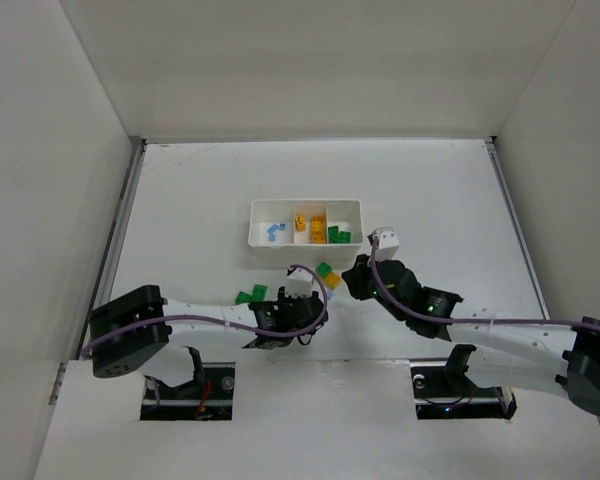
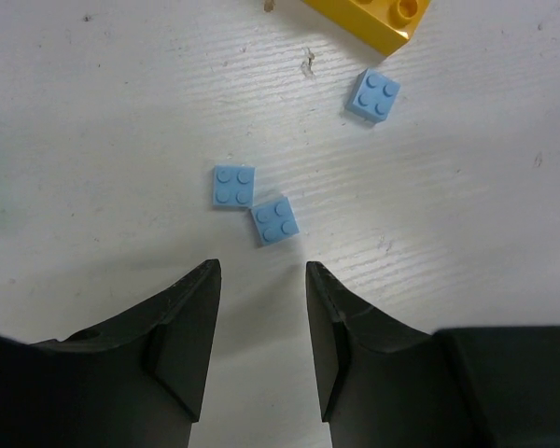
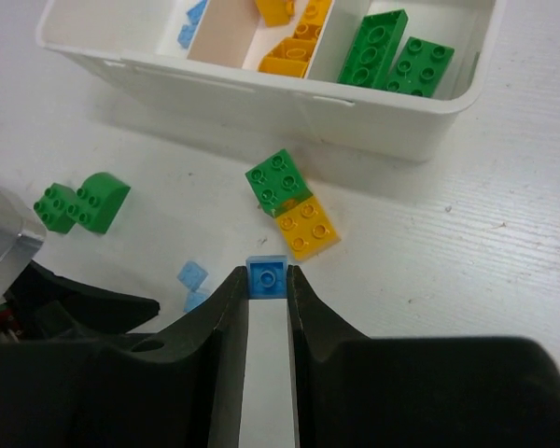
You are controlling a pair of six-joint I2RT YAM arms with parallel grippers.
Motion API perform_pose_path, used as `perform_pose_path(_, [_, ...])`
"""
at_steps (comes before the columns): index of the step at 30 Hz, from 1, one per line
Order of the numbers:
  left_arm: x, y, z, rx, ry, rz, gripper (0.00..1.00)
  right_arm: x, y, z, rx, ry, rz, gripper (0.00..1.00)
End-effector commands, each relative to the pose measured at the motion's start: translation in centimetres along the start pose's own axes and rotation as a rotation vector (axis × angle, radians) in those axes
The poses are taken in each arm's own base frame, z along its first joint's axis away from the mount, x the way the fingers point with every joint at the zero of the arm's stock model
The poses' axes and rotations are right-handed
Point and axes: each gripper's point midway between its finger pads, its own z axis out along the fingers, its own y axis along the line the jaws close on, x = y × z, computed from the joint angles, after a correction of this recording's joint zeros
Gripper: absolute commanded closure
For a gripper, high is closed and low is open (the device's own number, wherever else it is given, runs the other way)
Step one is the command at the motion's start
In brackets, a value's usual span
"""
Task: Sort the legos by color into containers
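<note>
Now, right end effector pinching blue lego, left end effector spread

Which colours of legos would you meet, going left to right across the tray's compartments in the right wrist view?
Pale blue legos → yellow-orange legos → green legos, all inside the white tray.

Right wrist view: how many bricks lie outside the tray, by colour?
Green bricks: 3
Yellow brick: 1
Blue bricks: 3, two loose, one gripped in the right hand
Total: 7
</note>
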Motion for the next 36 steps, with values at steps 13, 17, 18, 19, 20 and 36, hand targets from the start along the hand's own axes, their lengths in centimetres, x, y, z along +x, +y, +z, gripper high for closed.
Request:
perform_pose_path(13, [-1.1,-1.4,2.6,-0.032,-0.04,-0.014,0.78,-2.4,-0.4,-0.2,-0.005,-0.079,0.031,0.77])
perform_pose_path(17, [-1.2,-0.9,2.4,-0.045,-0.049,-0.01,0.88,-2.7,-0.8,-0.1,0.003,-0.087,0.036,0.77])
perform_pose_path(18, [-1.3,-0.7,2.2,-0.046,-0.054,-0.008,0.89,-2.9,-0.7,-0.1,0.0,-0.091,0.04,0.77])
perform_pose_path(19, [-1.5,-0.6,2.1,-0.044,-0.061,-0.009,0.9,-3.2,-0.5,0.0,-0.007,-0.097,0.042,0.77])
perform_pose_path(20, [-1.6,-0.6,1.8,-0.041,-0.066,-0.008,0.91,-3.5,-0.3,0.0,-0.013,-0.101,0.041,0.77])
perform_pose_path(36, [-8.0,2.0,-6.5,0.12,-0.273,-0.199,0.91,-10.1,10.6,6.6,-0.213,-0.161,-0.02,0.77])
